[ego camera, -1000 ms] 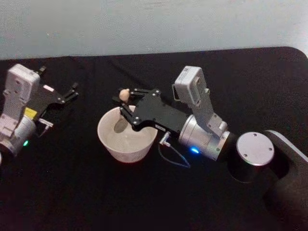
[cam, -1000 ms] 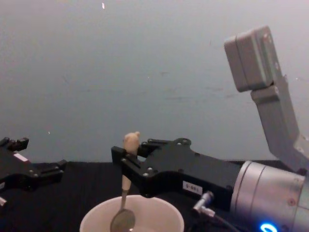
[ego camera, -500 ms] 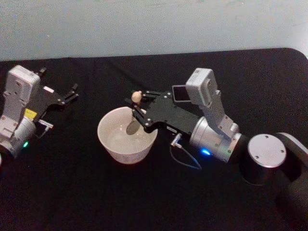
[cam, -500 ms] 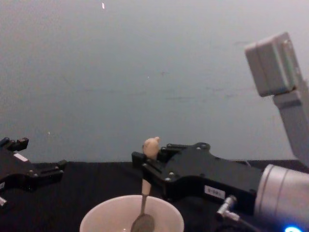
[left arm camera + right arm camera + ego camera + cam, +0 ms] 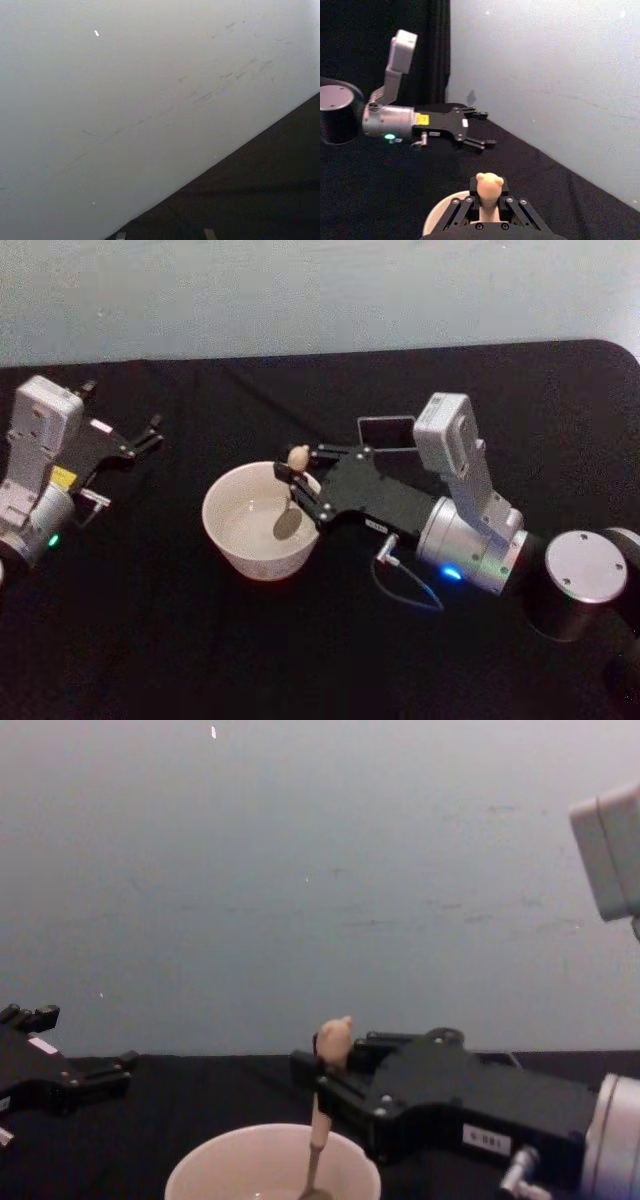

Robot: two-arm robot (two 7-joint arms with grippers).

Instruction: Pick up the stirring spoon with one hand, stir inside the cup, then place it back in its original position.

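Pinching the stirring spoon (image 5: 320, 1120) by its beige handle just below the animal head, the right gripper (image 5: 300, 483) holds it upright so the bowl reaches inside the cup (image 5: 225, 540), near its right wall, to stir, while the left gripper (image 5: 148, 435) rests idle, fingers spread, well to the left.

The cup (image 5: 252, 565) is shown plain cream-white. The stirring spoon (image 5: 297, 457) is coloured beige at the handle and figure, silver-grey at the neck. The right gripper (image 5: 297, 483) is finished in black. A plain black tablecloth (image 5: 180, 650) is backed by a pale grey-blue wall (image 5: 300, 290).
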